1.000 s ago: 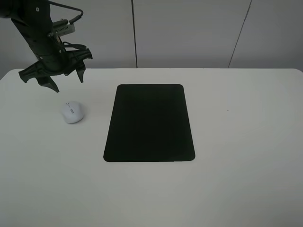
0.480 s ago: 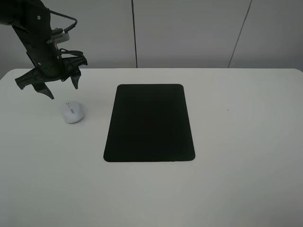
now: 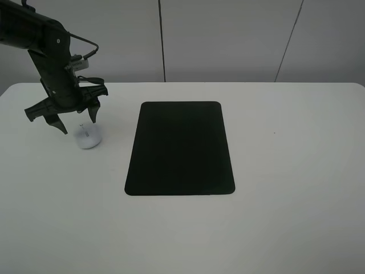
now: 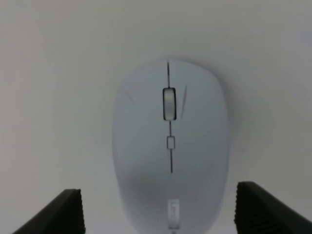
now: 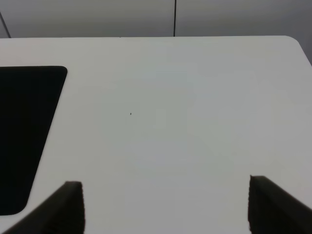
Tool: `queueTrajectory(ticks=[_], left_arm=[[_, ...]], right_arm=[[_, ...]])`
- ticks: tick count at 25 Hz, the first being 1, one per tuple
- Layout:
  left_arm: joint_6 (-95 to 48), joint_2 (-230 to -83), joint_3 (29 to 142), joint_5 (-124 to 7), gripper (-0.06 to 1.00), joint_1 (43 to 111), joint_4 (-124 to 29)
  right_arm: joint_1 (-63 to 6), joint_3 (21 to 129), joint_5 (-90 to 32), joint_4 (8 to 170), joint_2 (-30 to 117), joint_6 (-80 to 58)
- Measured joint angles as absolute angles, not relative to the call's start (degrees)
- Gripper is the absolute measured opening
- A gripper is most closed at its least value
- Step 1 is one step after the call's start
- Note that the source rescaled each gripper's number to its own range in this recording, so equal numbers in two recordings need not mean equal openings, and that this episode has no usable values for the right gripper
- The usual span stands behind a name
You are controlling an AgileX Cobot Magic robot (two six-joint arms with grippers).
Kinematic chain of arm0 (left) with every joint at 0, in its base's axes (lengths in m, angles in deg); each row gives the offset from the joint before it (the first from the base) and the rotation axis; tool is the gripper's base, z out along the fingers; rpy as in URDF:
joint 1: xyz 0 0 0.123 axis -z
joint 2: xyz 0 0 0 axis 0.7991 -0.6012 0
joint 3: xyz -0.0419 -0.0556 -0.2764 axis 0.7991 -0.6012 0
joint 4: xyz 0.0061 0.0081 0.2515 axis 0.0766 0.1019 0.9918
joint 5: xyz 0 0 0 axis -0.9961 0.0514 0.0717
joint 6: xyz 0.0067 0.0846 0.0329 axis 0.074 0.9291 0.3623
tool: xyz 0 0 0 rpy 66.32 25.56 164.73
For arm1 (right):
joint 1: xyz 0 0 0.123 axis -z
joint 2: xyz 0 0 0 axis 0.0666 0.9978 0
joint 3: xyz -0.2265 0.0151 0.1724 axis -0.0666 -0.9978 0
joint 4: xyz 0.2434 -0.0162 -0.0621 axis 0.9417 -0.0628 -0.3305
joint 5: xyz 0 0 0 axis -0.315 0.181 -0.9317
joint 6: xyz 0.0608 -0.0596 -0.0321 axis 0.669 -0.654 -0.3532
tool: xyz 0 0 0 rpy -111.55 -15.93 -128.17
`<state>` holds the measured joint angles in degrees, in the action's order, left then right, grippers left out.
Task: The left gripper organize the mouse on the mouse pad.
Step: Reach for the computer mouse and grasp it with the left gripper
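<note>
The white mouse (image 3: 88, 137) lies on the white table, left of the black mouse pad (image 3: 180, 148) and apart from it. My left gripper (image 3: 76, 124) hangs open just above the mouse's far end, its black fingers (image 3: 57, 123) spread to either side. In the left wrist view the mouse (image 4: 170, 146) fills the middle, grey scroll wheel showing, with the left gripper (image 4: 160, 214) open and its fingertips (image 4: 56, 212) wide on both sides of it, not touching. The right gripper (image 5: 165, 207) is open over bare table; a corner of the mouse pad (image 5: 24, 131) shows beside it.
The white table (image 3: 296, 171) runs to a grey wall at the back. A tiny dark speck (image 3: 274, 133) marks the table right of the pad. The right arm does not show in the exterior high view.
My left gripper has come down and slightly toward the mouse, from well above and behind it to just over it. The mouse and pad have not moved.
</note>
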<state>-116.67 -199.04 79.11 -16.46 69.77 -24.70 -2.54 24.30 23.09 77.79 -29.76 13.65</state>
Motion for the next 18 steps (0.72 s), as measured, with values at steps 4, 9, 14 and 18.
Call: queueTrajectory(ticks=[4,9,14,18], left_arm=[[-116.6,-199.1,79.1,-18.0,0.19,69.7,-24.7],[-116.4,-199.1,79.1,-16.9,0.19,69.8,-24.7],[-116.0,-199.1,79.1,-14.2,0.19,69.8,-24.7],[-116.0,-199.1,79.1,-14.1,0.19,69.8,-24.7]], right_arm=[[-2.5,24.3,23.1,77.7,-29.8,13.7],[-2.5,24.3,23.1,77.5,-29.8,13.7],[-2.5,24.3,23.1,77.5,-29.8,13.7],[-2.5,24.3,23.1,77.5,-29.8,13.7]])
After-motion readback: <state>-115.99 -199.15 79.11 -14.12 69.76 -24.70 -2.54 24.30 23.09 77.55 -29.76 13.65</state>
